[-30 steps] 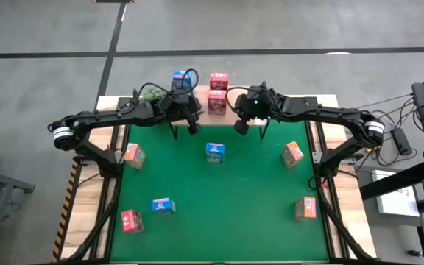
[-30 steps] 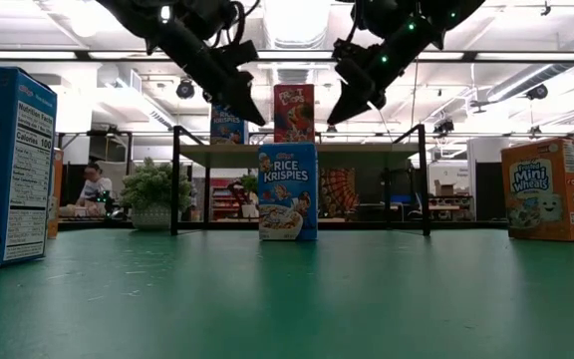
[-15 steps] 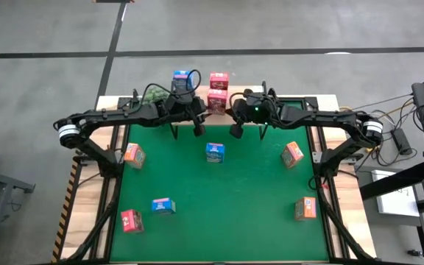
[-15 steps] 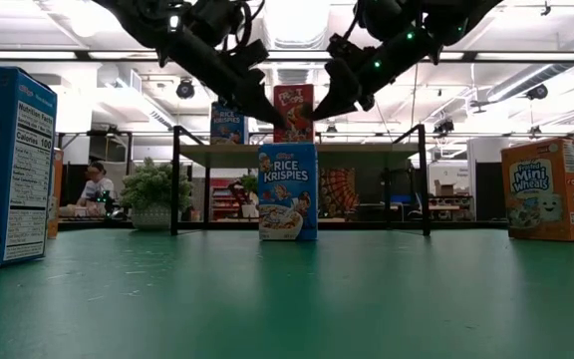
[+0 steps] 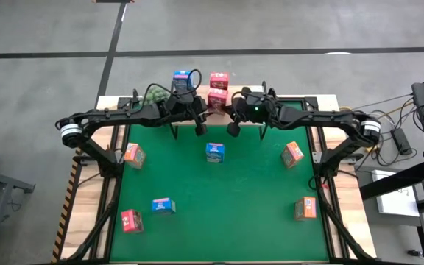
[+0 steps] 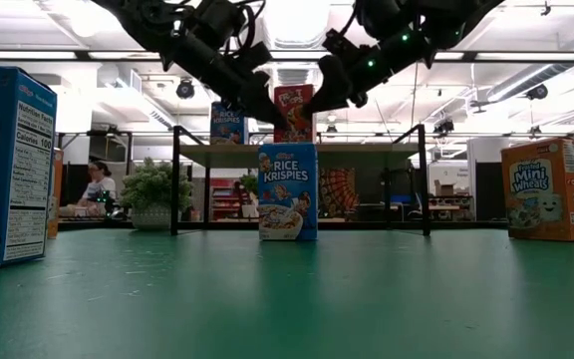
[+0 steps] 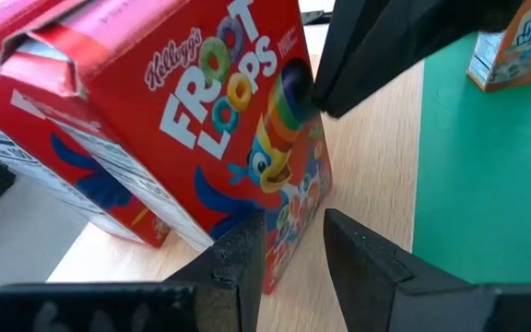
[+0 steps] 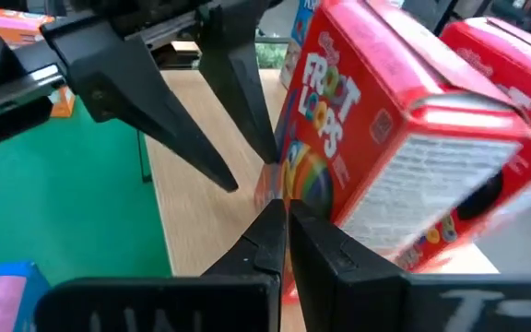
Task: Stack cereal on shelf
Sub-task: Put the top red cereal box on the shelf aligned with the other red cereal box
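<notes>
A red Froot Loops cereal box [image 5: 216,98] stands on the wooden shelf [image 6: 367,150] at the table's far edge. Another red box [image 5: 218,77] stands behind it and a blue one [image 5: 182,77] to its left. My left gripper [image 7: 293,267] is open and reaches the front box's lower corner from the left. My right gripper [image 8: 286,235] is shut, with its tips at the same box from the right. In the low view the two grippers flank the box [image 6: 294,113]. My left gripper has one fingertip [image 8: 267,155] at the box's lower front corner [image 7: 270,277]; whether it touches, I cannot tell. My right gripper lays its shut fingertips [image 7: 325,92] against the box's front face near its right edge [image 7: 304,101]. It comes slanting down from the near right. The box stands on the shelf.
A blue Rice Krispies box [image 5: 214,152] stands mid-table on the green mat. Orange boxes [image 5: 133,154] [image 5: 292,153] [image 5: 305,208], a blue one [image 5: 163,206] and a red one [image 5: 132,220] are spread toward the sides and near edge. A green plant [image 5: 152,93] sits at the shelf's left.
Both grippers have closed in on the red box from either side, the left going right and the right going left. The right one has tipped up toward level; the left one has kept its tilt. The boxes have stayed in place.
</notes>
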`<move>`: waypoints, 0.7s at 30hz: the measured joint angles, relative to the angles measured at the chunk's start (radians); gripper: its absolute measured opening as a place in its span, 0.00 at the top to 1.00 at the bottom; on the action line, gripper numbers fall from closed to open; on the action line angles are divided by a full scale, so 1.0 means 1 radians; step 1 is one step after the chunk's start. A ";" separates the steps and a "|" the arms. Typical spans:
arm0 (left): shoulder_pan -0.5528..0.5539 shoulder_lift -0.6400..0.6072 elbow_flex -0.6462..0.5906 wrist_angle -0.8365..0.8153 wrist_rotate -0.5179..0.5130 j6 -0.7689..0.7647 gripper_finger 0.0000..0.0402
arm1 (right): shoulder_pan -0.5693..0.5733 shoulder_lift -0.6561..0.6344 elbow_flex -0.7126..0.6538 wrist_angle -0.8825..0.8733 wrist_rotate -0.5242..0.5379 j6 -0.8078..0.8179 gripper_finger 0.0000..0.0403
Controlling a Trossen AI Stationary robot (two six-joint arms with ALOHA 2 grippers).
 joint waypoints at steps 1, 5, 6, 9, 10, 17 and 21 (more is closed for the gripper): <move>0.000 0.000 0.000 -0.001 0.000 -0.002 0.76 | -0.001 0.005 0.000 0.001 0.006 -0.007 0.98; 0.000 0.000 0.000 -0.010 0.000 -0.008 0.76 | -0.008 0.010 0.000 -0.001 0.019 -0.012 0.98; 0.000 0.000 0.000 -0.011 0.000 -0.010 0.76 | -0.010 0.008 0.000 -0.006 0.030 -0.012 0.98; 0.000 0.000 0.000 -0.012 0.000 -0.010 0.76 | -0.012 0.002 0.000 -0.016 0.077 -0.021 0.98; 0.000 0.000 0.000 -0.014 0.000 -0.010 0.76 | -0.013 0.000 0.000 -0.017 0.086 -0.023 0.98; 0.000 0.000 0.000 -0.017 0.000 -0.010 0.76 | -0.013 -0.002 0.000 -0.024 0.085 -0.019 0.98; 0.003 0.000 0.000 -0.006 -0.001 -0.010 0.76 | -0.013 -0.002 0.000 -0.024 0.082 -0.004 0.98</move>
